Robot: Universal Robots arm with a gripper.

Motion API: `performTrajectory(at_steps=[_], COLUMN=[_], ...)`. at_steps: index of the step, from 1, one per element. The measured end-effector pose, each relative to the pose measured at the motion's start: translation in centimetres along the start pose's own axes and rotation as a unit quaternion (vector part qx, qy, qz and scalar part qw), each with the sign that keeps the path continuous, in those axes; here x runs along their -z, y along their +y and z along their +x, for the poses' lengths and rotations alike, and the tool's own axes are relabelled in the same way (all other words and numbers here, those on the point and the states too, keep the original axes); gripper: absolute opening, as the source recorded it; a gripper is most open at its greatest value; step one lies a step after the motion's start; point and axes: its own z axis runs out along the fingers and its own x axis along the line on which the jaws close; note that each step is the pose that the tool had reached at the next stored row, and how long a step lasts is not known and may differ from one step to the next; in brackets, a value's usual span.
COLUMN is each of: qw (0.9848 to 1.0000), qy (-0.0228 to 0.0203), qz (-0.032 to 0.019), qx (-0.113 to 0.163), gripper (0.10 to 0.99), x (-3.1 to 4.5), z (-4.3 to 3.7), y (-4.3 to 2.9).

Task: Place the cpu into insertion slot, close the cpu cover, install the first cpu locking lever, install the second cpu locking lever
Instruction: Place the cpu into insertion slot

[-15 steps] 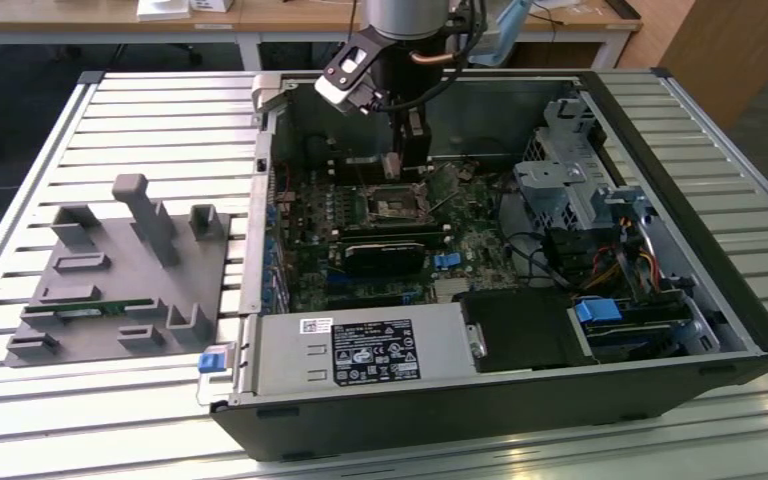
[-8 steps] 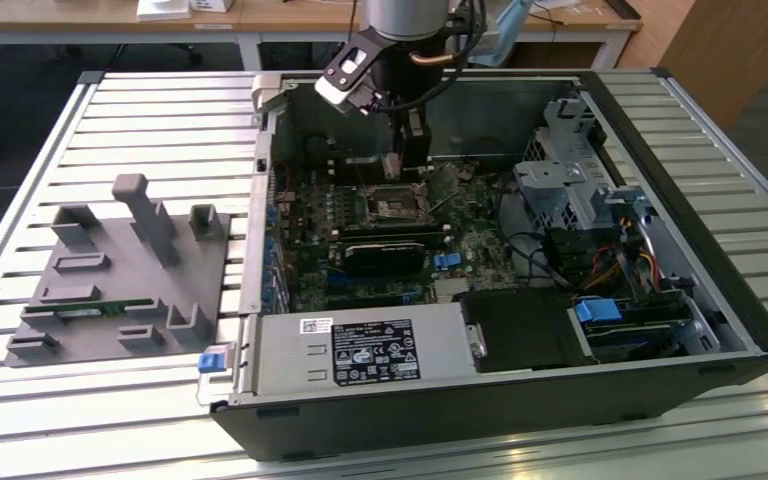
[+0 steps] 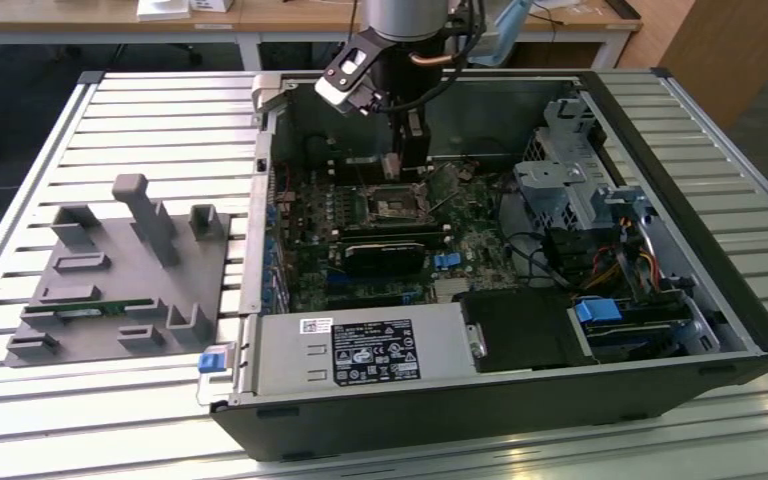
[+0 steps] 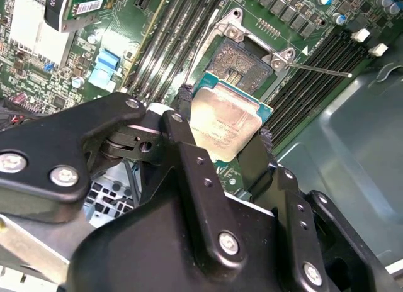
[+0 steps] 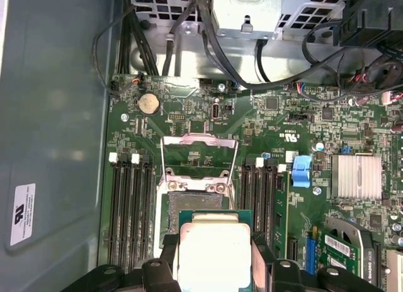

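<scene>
My gripper (image 4: 223, 123) is shut on the cpu (image 4: 220, 119), a flat square chip with a dull silver top on a green edge. Its black fingers (image 4: 183, 103) clamp two opposite sides. In the first wrist view the cpu (image 5: 214, 249) hangs just above the board, partly over the near edge of the insertion slot (image 5: 192, 202), whose dark centre lies uncovered. The cpu cover (image 5: 200, 139), a thin silvery frame, is swung open and lies back beyond the slot. A thin wire lever (image 4: 321, 70) sticks out beside the insertion slot (image 4: 242, 62). In the exterior view the gripper (image 3: 411, 168) sits low inside the computer case over the socket (image 3: 395, 205).
Long black memory slots (image 5: 129, 207) flank the socket on both sides. A blue connector (image 5: 301, 170) and a finned heat sink (image 5: 360, 176) stand nearby. Cables (image 5: 239, 65) run near the drive cage. The case wall (image 5: 56, 116) is close. A grey fixture block (image 3: 117, 275) lies on the slatted table.
</scene>
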Motion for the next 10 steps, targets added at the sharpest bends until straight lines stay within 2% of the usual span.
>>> performTrajectory(at_steps=[10], qw=[1.0], qy=[0.0001], qz=[0.0], qx=[0.003], gripper=[0.541], x=[-0.8], z=[0.13], y=[-0.09])
